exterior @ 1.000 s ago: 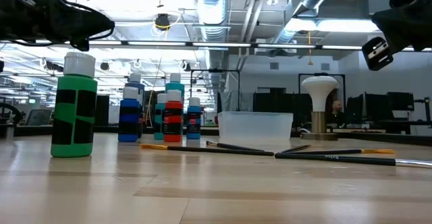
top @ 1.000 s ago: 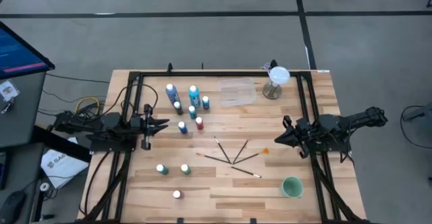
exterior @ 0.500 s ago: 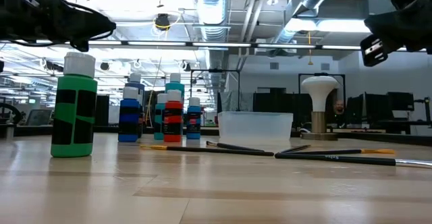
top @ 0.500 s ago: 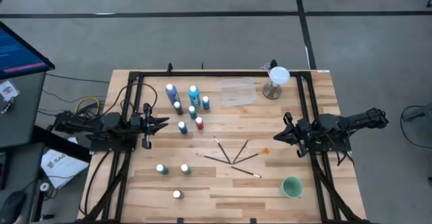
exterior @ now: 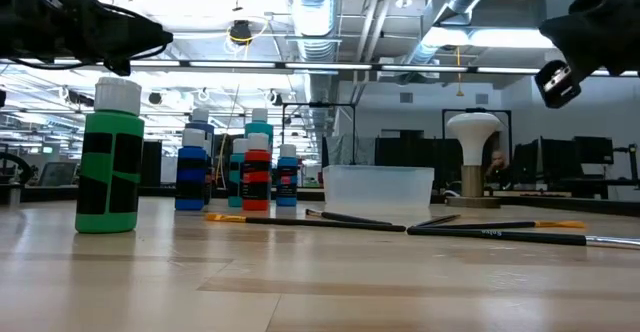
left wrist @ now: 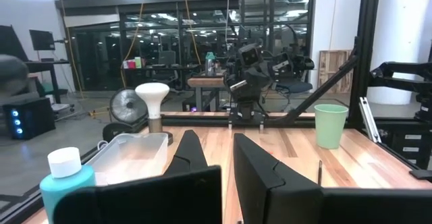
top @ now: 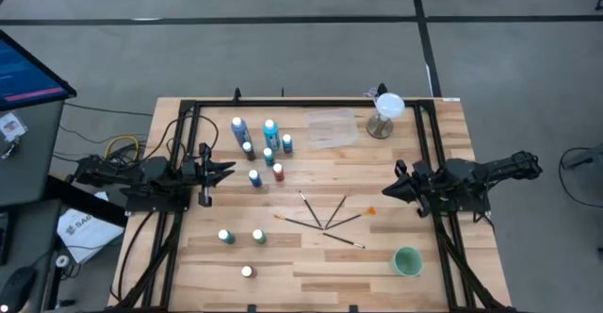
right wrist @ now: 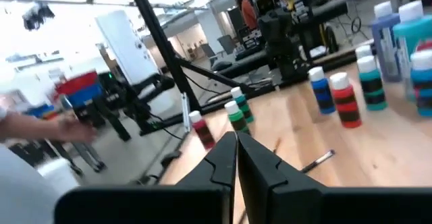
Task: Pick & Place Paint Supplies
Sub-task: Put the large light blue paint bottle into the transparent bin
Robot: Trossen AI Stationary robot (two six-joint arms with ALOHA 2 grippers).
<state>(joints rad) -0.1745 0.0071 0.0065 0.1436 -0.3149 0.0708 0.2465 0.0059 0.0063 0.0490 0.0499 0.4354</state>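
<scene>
Lying fanned out near the middle of the pale wooden desk (top: 311, 256) are several thin dark-handled paintbrushes (top: 325, 221), flat on the wood and crossing one another. Behind and to the left of them stands a cluster of small white-capped paint bottles (top: 267, 150) in blue, teal and red, two of them taller, all upright and close together. Three more small bottles (top: 241, 238) stand apart near the front edge. A clear shallow plastic tray (top: 330, 128) sits at the back, a white-topped stemmed stand (top: 385, 113) beside it, and a round green cup (top: 407, 260) at the front right. The right tool (top: 388, 189) hovers above the desk just right of the brushes, its fingers pressed together and holding nothing. The left tool (top: 229, 171) hangs near the bottle cluster, likewise closed and empty. No item has been lifted yet, so the task looks barely begun. To pick a brush well, the right tool would likely need to open first, then come down across a single handle where it lies clear of its neighbours, since the crossed handles could drag one another.
</scene>
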